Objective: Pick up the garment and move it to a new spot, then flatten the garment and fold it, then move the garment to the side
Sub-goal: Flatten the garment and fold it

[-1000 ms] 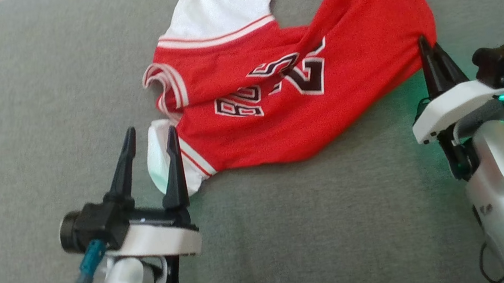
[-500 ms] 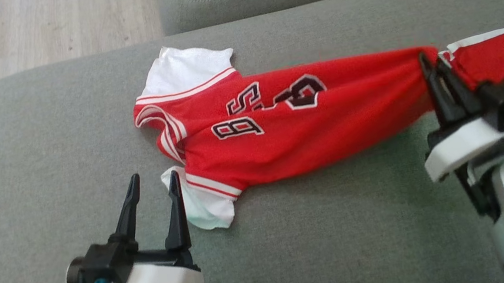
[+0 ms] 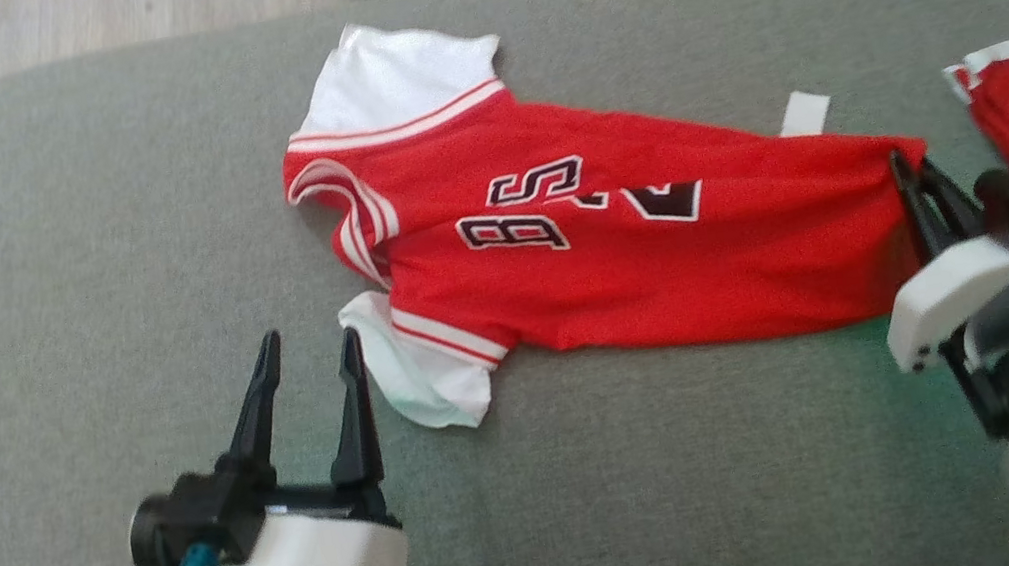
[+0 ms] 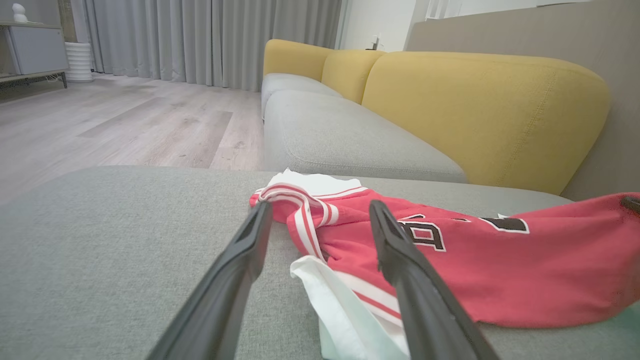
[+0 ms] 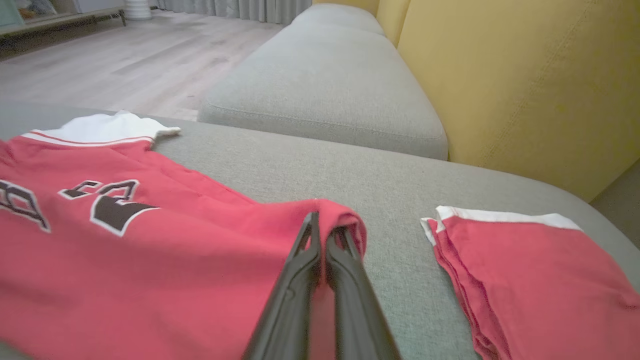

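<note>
Rumpled red jersey, edge pinched by right end effector; left end effector spread.

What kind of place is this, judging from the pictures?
Probably a home living room: a sofa with grey seats and yellow backrests, a pale wood floor and long grey curtains.

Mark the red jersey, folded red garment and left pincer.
red jersey (image 3: 625, 274), head view, red body below the lettering.
folded red garment (image 5: 540, 280), right wrist view, red top face.
left pincer (image 3: 310, 336), head view, midway between fingertips.
</note>
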You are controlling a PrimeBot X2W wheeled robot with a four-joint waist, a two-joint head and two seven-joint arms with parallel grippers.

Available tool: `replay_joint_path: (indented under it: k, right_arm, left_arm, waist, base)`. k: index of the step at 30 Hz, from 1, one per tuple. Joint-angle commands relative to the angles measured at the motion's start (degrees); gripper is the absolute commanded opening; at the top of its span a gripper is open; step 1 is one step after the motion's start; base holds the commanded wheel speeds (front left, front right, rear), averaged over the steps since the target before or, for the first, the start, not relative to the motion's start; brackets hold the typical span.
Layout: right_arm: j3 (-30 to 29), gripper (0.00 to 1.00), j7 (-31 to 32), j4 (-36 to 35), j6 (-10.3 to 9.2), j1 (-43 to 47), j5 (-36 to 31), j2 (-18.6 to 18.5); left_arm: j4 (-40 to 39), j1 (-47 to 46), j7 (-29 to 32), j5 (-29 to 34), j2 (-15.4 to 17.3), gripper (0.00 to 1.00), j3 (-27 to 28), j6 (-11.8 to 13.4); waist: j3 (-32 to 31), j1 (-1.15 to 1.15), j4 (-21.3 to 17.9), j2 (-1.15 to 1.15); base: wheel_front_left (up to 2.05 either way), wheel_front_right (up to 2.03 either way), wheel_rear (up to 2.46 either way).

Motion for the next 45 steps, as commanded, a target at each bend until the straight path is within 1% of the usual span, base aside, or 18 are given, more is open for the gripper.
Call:
replay_joint_path:
  k: [1,8,9,10,13,17,20,21,22,24,28,31,33,36,38,43,45]
  right_arm:
    - [0.13,0.00,-0.35,0.07,-0.04,-4.66,-0.58,0.14]
    - [-5.29,0.00,-3.01,16.85,-0.04,-14.35,-7.12,-0.32]
    - [-6.03,0.33,-3.12,19.33,-0.04,-15.51,-8.50,-0.49]
    - [-6.76,1.00,-3.47,21.48,-0.04,-16.56,-10.10,-0.75]
    - [-9.60,1.00,-5.90,25.89,-0.04,-19.00,-13.70,-0.69]
    - [-12.76,1.00,-11.41,28.51,-0.04,-20.35,-14.34,0.52]
    - [-12.89,1.00,-16.15,28.88,-0.04,-19.70,-12.16,1.17]
    - [-12.89,1.00,-16.15,28.88,-0.04,-19.70,-12.16,1.17]
    - [-12.54,1.00,-17.18,28.60,-0.04,-19.22,-10.94,1.27]
    - [-10.41,1.00,-18.56,27.82,-0.04,-17.78,-6.30,1.35]
    - [-4.64,1.00,-19.34,22.20,-0.04,-11.58,3.50,1.38]
    - [-0.87,1.00,-19.39,14.91,-0.04,-4.73,8.07,1.39]
    - [0.63,1.00,-19.40,10.92,-0.04,-0.33,10.46,1.39]
    - [2.22,1.00,-19.40,7.80,-0.04,4.74,12.25,1.39]
    - [2.60,1.00,-19.41,6.66,-0.04,6.42,12.56,1.39]
    - [1.48,1.00,-19.07,5.38,-0.04,6.49,13.67,1.39]
    - [0.84,1.00,-17.03,6.35,-0.04,5.93,12.39,1.40]
  left_arm:
    - [-1.98,-3.71,-0.17,0.60,0.79,1.00,1.67,-0.24]
    - [-1.49,-6.37,-0.22,0.93,0.59,1.00,0.69,-0.74]
    - [-1.43,-6.64,-0.23,0.93,0.58,1.00,0.64,-0.74]
    - [-1.35,-6.89,-0.24,0.93,0.57,1.00,0.59,-0.74]
    - [-1.05,-7.52,-0.25,0.98,0.48,1.00,0.38,-0.59]
    - [-0.60,-7.49,-0.32,0.79,0.68,1.00,0.64,-0.27]
    - [-0.25,-6.78,-0.41,0.50,0.94,1.00,1.05,-0.06]
    - [-0.25,-6.78,-0.41,0.50,0.94,1.00,1.05,-0.06]
    - [-0.14,-6.43,-0.44,0.37,1.05,1.00,1.25,0.04]
    - [0.14,-5.73,-0.51,0.15,1.22,1.00,1.52,0.13]
    - [0.55,-4.20,-0.61,-0.30,1.35,1.00,2.09,0.43]
    - [0.55,-3.10,-0.67,-0.61,1.24,1.00,2.49,0.65]
    - [0.45,-2.51,-0.71,-0.78,1.09,1.00,2.73,0.74]
    - [0.39,-2.02,-0.75,-0.81,0.72,1.00,2.61,0.59]
    - [0.46,-2.05,-0.76,-0.71,0.55,1.00,2.54,0.51]
    - [0.53,-2.75,-0.78,-0.48,0.48,1.00,2.57,0.10]
    - [0.61,-3.06,-0.78,-0.28,0.53,1.00,2.52,-0.03]
  waist:
    - [2.27,-0.01,1.66,0.00]
    - [5.14,-0.01,3.69,0.00]
    - [5.35,-0.01,3.83,0.00]
    - [5.49,-0.01,3.94,0.00]
    - [5.57,-0.01,4.00,0.00]
    - [4.34,-0.01,2.70,0.00]
    - [2.65,-0.01,1.11,0.00]
    - [2.65,-0.01,1.11,0.00]
    - [2.01,-0.01,0.48,0.00]
    - [0.72,-0.01,-0.61,0.00]
    - [-1.64,-0.01,-2.67,0.00]
    - [-2.60,-0.01,-3.90,0.00]
    - [-2.73,-0.01,-4.61,0.00]
    - [-2.56,-0.01,-5.20,0.00]
    - [-2.25,-0.01,-5.37,0.00]
    - [-1.25,-0.01,-5.22,0.00]
    - [-0.74,-0.01,-4.90,0.00]
  base:
    - [0.00,0.00,0.00]
    - [0.00,0.00,0.00]
    - [0.00,0.00,0.00]
    - [0.00,0.00,0.00]
    - [0.00,0.00,0.00]
    - [0.00,0.00,0.00]
    - [0.00,0.00,0.00]
    - [0.00,0.00,0.00]
    - [0.00,0.00,0.00]
    - [0.00,0.00,0.00]
    - [0.00,0.00,0.00]
    - [0.00,0.00,0.00]
    - [0.00,0.00,0.00]
    - [0.00,0.00,0.00]
    - [0.00,0.00,0.00]
    - [0.00,0.00,0.00]
    - [0.00,0.00,0.00]
